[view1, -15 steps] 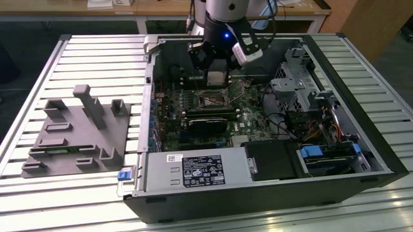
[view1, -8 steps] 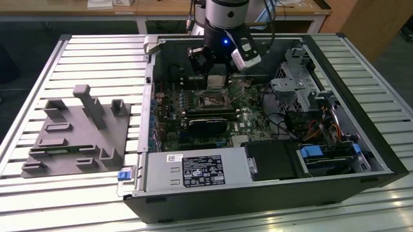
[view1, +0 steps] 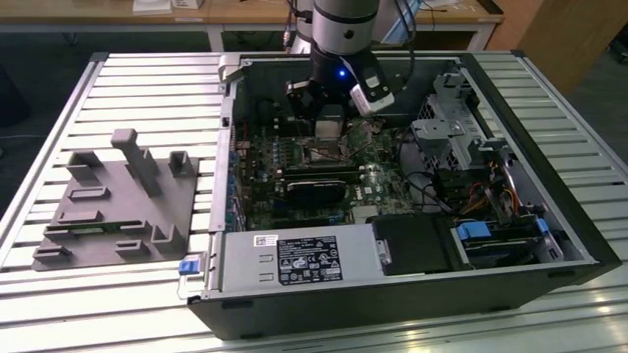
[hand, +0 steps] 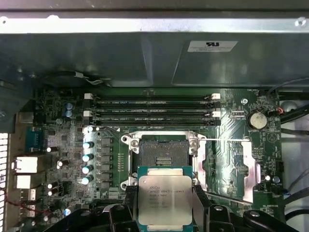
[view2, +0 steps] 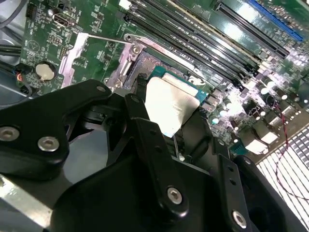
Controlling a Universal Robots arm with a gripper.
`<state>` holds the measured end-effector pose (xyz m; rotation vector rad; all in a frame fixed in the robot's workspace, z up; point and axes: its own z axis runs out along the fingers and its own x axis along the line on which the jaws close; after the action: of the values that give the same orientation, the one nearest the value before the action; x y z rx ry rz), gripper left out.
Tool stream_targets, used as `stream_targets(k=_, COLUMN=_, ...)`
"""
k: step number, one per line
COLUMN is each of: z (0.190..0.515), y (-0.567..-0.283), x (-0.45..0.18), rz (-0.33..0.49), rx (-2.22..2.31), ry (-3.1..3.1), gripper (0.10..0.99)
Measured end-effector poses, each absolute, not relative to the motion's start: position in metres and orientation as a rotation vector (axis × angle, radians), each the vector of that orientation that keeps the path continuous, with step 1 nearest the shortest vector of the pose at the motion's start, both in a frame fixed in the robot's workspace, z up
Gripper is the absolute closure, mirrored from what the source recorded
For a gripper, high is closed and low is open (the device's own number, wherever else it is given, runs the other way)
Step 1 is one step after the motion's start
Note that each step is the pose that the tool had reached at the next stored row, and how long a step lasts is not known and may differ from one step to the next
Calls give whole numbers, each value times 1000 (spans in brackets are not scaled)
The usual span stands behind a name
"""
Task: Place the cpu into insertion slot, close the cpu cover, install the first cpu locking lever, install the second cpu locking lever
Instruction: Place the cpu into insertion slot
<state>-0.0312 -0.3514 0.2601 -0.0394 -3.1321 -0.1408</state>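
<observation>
The arm point(view1: 339, 33) is pointed straight down into the computer case point(view1: 412, 298). The cpu point(hand: 165, 200) is gripped by the jaws beside the bare socket point(hand: 164, 153); the cpu cover point(hand: 252, 169) is laid open.

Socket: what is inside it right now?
Nothing is seated: the socket shows bare contacts. The cpu, clamped in the gripper, covers the socket edge nearest it, so that part cannot be seen.

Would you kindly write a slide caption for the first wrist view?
The gripper holds the cpu close to the empty socket, with the cpu cover flipped open.
</observation>
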Motion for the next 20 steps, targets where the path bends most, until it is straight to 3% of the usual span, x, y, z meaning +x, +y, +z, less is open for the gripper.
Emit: stream_targets(k=20, z=245, y=-344, x=-31, rz=-136, rx=-106, ry=-3133, gripper=549)
